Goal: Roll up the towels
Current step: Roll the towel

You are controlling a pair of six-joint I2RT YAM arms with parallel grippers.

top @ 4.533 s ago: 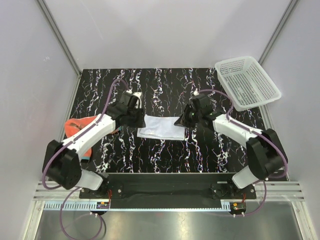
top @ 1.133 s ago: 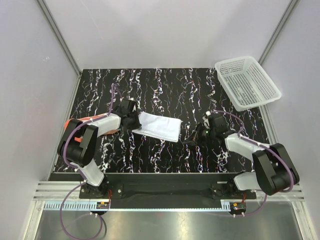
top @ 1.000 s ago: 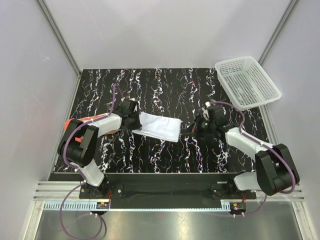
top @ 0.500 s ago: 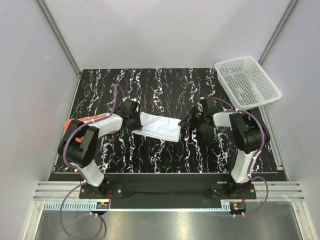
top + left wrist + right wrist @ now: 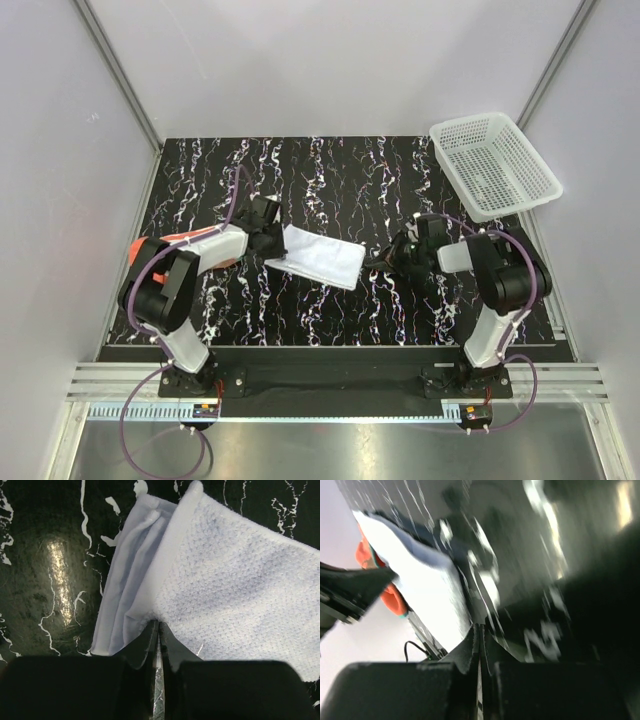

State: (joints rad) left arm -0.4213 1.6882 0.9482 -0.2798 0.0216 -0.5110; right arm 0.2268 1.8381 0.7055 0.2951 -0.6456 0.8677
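Observation:
The white towel lies folded flat and slanted at mid-table; it fills the left wrist view. My left gripper is at its left end, jaws shut with the tips pinching the puckered cloth edge. My right gripper is shut and empty, low over the table just right of the towel, not touching it; its tips point toward the towel. The orange-red towel lies at the left, mostly hidden under my left arm; it shows orange with a teal edge in the right wrist view.
A white mesh basket stands tilted at the back right corner. Grey walls and metal frame rails enclose the black marbled table.
My left gripper edged right with the towel end, and the towel turned slightly. My right gripper swung from the towel's right end down and right, staying shut.

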